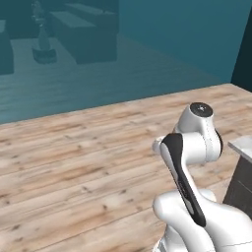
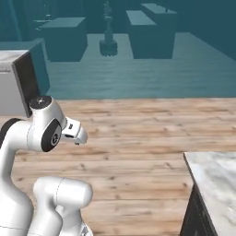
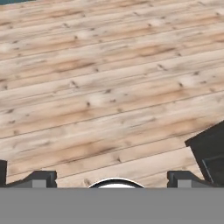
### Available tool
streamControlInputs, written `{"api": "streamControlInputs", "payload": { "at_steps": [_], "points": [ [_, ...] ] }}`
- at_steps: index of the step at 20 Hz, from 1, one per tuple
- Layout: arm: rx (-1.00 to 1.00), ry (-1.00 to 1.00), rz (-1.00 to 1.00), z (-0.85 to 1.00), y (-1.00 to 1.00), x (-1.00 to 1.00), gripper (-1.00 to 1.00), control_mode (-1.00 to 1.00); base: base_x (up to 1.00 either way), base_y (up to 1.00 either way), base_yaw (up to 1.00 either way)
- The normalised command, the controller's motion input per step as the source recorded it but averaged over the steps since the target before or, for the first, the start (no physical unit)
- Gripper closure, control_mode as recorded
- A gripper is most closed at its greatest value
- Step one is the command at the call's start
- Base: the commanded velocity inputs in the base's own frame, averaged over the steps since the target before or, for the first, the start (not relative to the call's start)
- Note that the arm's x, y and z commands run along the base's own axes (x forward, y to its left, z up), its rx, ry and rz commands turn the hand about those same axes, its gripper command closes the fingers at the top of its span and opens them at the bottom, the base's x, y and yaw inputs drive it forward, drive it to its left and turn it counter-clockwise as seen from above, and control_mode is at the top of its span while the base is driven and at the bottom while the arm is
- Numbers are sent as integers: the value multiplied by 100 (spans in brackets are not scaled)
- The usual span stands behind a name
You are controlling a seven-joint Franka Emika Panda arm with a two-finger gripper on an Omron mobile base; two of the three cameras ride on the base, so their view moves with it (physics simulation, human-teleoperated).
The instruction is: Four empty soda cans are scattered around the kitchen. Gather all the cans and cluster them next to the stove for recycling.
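The two-finger gripper [image 3: 112, 179] hangs over bare pale wooden plank flooring [image 3: 109, 87], its jaws spread wide and holding nothing. A dark cabinet corner [image 3: 210, 153] sits at four o'clock in the hand view. A grey marble-topped counter [image 2: 216, 184] stands at four o'clock in the right base view. No soda can or readable writing is visible.

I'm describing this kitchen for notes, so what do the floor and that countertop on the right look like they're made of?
The floor looks like matte wood planks: long boards with seams, brown grain and knots, though it could be wood-look laminate. The countertop looks like polished marble or similar stone: pale grey-white with soft darker veining, over a dark cabinet base.
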Motion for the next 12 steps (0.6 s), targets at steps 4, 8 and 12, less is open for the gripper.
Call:
{"api": "streamControlInputs", "payload": {
  "at_steps": [4,8,12],
  "points": [
    [0,0,0,0,0,0,-100,100,95,-28,0],
    [0,0,0,0,0,0,-100,100,96,-6,-1],
    [0,0,0,0,0,0,-100,100,84,0,-8]
  ]
}}
